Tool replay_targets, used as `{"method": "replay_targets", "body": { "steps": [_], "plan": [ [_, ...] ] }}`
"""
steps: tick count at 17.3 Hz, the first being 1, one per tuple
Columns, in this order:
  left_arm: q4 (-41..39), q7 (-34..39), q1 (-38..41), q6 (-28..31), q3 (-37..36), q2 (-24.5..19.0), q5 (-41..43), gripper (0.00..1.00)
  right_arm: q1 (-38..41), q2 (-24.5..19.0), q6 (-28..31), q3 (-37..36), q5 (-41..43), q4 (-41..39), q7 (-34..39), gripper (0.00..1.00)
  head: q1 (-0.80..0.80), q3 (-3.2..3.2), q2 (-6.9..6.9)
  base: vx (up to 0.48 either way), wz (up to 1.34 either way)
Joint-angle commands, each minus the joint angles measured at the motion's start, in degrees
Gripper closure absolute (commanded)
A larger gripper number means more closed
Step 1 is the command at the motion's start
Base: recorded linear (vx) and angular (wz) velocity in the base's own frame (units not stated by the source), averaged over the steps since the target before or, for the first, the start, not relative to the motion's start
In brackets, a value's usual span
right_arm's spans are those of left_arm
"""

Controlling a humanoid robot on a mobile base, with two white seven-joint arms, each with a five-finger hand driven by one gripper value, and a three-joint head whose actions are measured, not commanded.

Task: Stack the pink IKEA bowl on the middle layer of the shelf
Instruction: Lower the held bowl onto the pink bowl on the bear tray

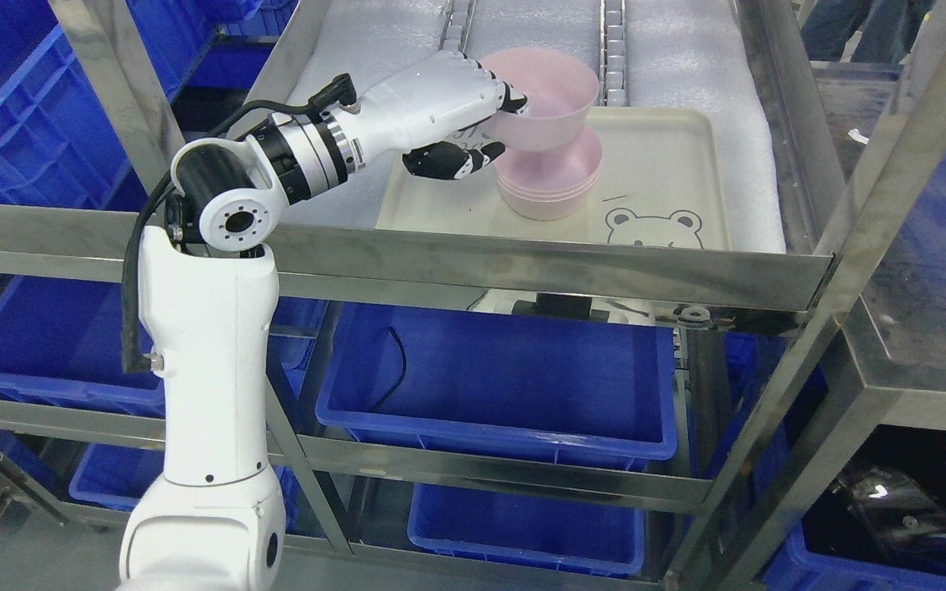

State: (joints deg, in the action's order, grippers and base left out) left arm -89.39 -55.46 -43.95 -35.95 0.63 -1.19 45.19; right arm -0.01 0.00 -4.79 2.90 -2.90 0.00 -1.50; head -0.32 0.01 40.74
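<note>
Pink bowl (540, 97) held upright and tilted slightly, just above a stack of pink bowls (549, 182); base appears to touch or nearly touch the stack's top, contact not confirmable. Stack apparently upright (wider at the top, narrower toward the tray), so the held bowl looks set to nest. Left hand (473, 123) clamped on the bowl's near wall: fingers (512, 97) hooked over the rim, thumb (456, 160) pressed below against the outside. Grip on one side only, which likely accounts for the tilt. Judged as the placing step, release not yet made.

Stack stands on a cream tray (670, 164) with a bear face printed near its front edge, tray lying on white foam padding (686, 57) on the steel shelf (522, 263). Front rail of the shelf runs just under the forearm; upright post close to the elbow on the left. Blue bins (498, 377) on the layers below. Right arm not seen. A person's legs at the upper right, well apart.
</note>
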Motion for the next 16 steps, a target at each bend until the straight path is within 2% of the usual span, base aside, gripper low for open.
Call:
{"method": "replay_targets", "body": {
  "steps": [1, 12, 16],
  "plan": [
    [1.3, -1.0, -1.4, 0.1, -4.5, -1.3, 2.0, 0.96, 1.2, 1.0, 0.0, 0.0, 0.0, -1.0, 0.0, 0.00, 0.00, 0.00, 0.00, 0.055, -0.10],
    [1.1, -5.6, -1.2, 0.1, -3.5, -1.8, 1.8, 0.95, 1.2, 1.0, 0.0, 0.0, 0.0, -1.0, 0.0, 0.00, 0.00, 0.00, -0.01, 0.017, -0.03],
    [1.1, -5.4, -1.0, 0.0, -3.5, -1.4, 1.9, 0.91, 1.2, 1.0, 0.0, 0.0, 0.0, -1.0, 0.0, 0.00, 0.00, 0.00, -0.01, 0.000, 0.01]
  ]
}}
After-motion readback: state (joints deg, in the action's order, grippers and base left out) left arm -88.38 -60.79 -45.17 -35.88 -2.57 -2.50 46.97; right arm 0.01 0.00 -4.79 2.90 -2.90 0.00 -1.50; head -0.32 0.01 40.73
